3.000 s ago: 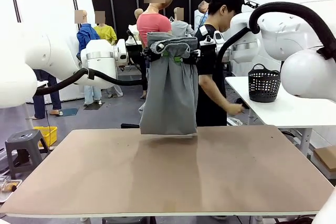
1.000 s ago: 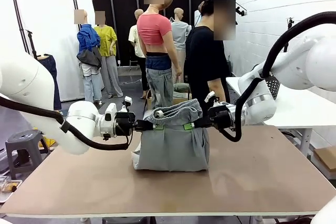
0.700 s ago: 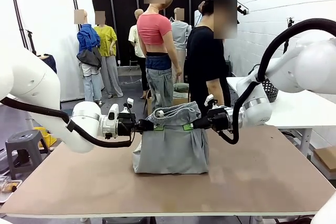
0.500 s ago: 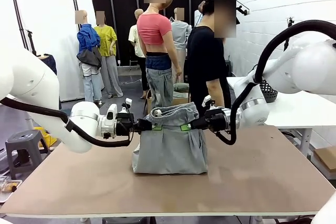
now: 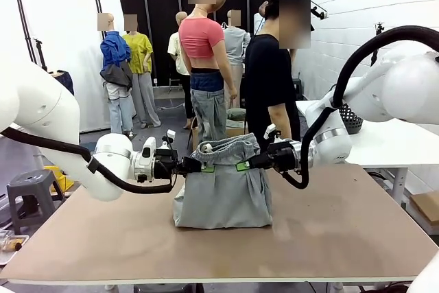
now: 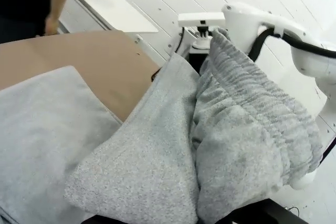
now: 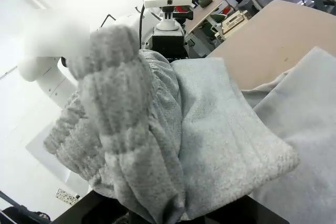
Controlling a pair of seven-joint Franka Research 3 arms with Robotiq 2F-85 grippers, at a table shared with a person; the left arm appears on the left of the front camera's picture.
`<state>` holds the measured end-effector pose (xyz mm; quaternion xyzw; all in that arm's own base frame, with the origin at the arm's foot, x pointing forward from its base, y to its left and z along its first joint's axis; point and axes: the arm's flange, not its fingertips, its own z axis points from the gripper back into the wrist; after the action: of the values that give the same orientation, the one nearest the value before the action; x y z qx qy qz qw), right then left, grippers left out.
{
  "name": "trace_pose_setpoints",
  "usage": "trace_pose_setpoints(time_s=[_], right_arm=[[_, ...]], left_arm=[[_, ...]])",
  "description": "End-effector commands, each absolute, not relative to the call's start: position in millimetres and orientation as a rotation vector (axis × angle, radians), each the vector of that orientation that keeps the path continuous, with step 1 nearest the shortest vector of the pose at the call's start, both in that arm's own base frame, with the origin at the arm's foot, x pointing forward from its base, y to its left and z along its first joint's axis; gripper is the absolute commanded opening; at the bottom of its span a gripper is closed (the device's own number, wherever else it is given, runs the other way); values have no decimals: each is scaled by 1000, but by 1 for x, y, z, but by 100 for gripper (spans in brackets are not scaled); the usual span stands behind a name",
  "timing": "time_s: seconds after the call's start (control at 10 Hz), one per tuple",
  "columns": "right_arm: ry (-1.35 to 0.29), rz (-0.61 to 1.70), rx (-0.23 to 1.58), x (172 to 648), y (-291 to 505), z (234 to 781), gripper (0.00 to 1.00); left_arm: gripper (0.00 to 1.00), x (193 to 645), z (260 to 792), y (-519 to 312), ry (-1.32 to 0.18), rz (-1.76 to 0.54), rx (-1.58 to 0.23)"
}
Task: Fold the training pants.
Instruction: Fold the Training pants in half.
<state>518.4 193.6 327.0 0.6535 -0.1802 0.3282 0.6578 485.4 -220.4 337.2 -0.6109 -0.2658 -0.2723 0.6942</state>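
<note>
The light grey training pants [image 5: 223,193] hang by their gathered waistband between my two grippers, with the lower part lying doubled on the brown table [image 5: 329,238]. My left gripper [image 5: 204,167] is shut on the waistband's left end and my right gripper [image 5: 243,165] is shut on its right end. In the left wrist view the bunched waistband [image 6: 252,124] fills the foreground, with the right arm [image 6: 247,17] beyond it. The right wrist view shows the ribbed waistband [image 7: 126,124] close up and the left arm's wrist [image 7: 168,19] behind it.
A person in a black shirt [image 5: 269,80] stands at the table's far side, right behind the pants. A white side table [image 5: 384,135] with a black mesh basket [image 5: 351,118] stands at the right. A grey stool [image 5: 31,193] is on the floor at the left.
Three seconds ago the pants hung high above the table. Both grippers have since come down, laying the legs on the table, and over the last second have barely moved.
</note>
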Motion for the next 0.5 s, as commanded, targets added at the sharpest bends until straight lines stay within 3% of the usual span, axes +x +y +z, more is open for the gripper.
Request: trace_pose_setpoints(time_s=[0.0,0.4], right_arm=[[-345,666,1452,543,199,320,0],[-288,516,1404,567,197,301,0]], left_arm=[[0,519,334,-208,-571,-456,-1324],[0,552,304,-200,-496,-309,-1303]])
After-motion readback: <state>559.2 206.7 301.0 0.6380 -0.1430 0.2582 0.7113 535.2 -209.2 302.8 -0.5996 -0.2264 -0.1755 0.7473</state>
